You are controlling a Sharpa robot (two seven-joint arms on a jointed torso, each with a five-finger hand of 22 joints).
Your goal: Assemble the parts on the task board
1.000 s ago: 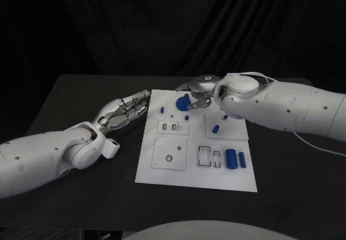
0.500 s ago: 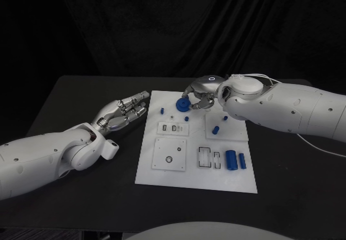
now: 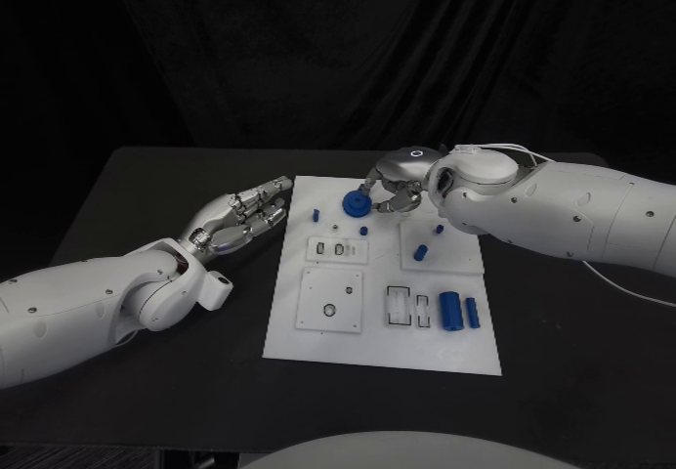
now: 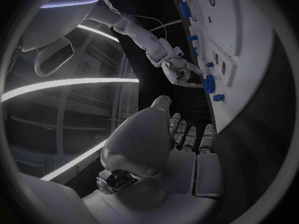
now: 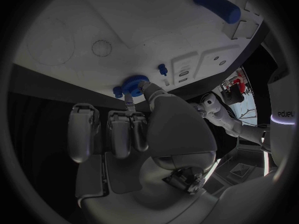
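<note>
- A black table [image 3: 169, 186] is standing against a dark backdrop, and the white task board [image 3: 465, 347] is lying in the middle of it.
- The right hand [image 3: 398, 186] is touching the side of a round blue part [image 3: 359, 203] — disc-shaped, perhaps a gear — on the board near its far edge; the right wrist view is showing the fingertips [image 5: 144, 88] at its rim.
- The left hand [image 3: 242, 219] is hovering just beside the board's left edge, fingers held loosely together and gripping nothing.
- Other blue parts are sitting on the board: a thick cylinder [image 3: 451, 310] near the right side and a small peg [image 3: 421, 253] further up.
- The disc is looking small, rigid and light — probably smooth plastic, so it could be slipping or tilting in a pinch. Holding it by opposite points of the rim seems best, keeping its centre free for seating.
</note>
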